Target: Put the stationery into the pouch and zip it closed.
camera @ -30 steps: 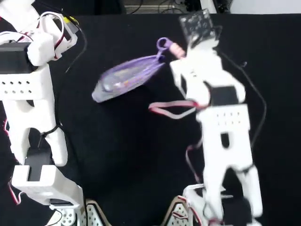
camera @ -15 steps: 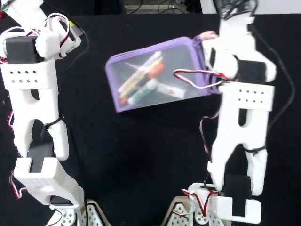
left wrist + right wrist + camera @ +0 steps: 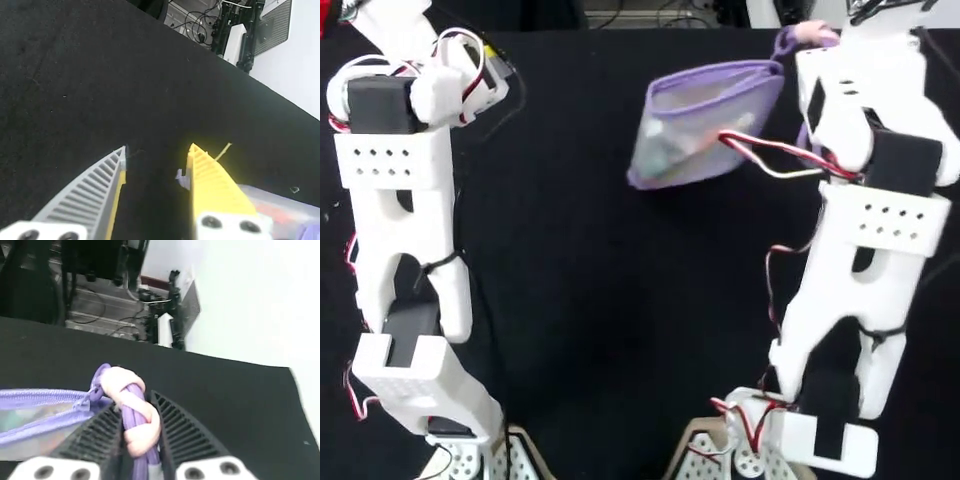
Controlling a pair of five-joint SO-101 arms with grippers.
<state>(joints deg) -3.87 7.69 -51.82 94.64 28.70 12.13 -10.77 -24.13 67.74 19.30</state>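
A black cloth-covered table (image 3: 600,300) lies under both white arms, with dark equipment stands and cables (image 3: 100,300) against a white wall (image 3: 250,300) beyond its far edge. At the upper right of the high view, your right gripper (image 3: 135,402) is clamped on the knotted pink-and-purple cord pull (image 3: 131,390). Its black ribbed fingers (image 3: 175,425) pinch the cord from both sides.

The cord leads to the zip end of the clear plastic pouch with purple trim (image 3: 705,125). The pouch sits upper centre-right in the high view, just beside the right arm (image 3: 880,230). It is tilted, with its purple edge uppermost and its body tapering down toward the left. It hangs above the cloth.

Through the clear side, the stationery (image 3: 670,150) shows as blurred coloured shapes inside. In the right wrist view the purple zip (image 3: 45,396) runs away from the cord along the pouch's edge, and you cannot tell whether it is closed along its full length. A red-and-white wire (image 3: 760,150) from the right arm crosses in front of the pouch.

At the left of the high view, your left arm (image 3: 395,200) stands well apart from the pouch. Your left gripper (image 3: 157,150) is partly open over bare black cloth, one grey finger (image 3: 100,185) and one yellow finger (image 3: 215,185). In the left wrist view a corner of the pouch (image 3: 270,207) shows just beyond the yellow finger.
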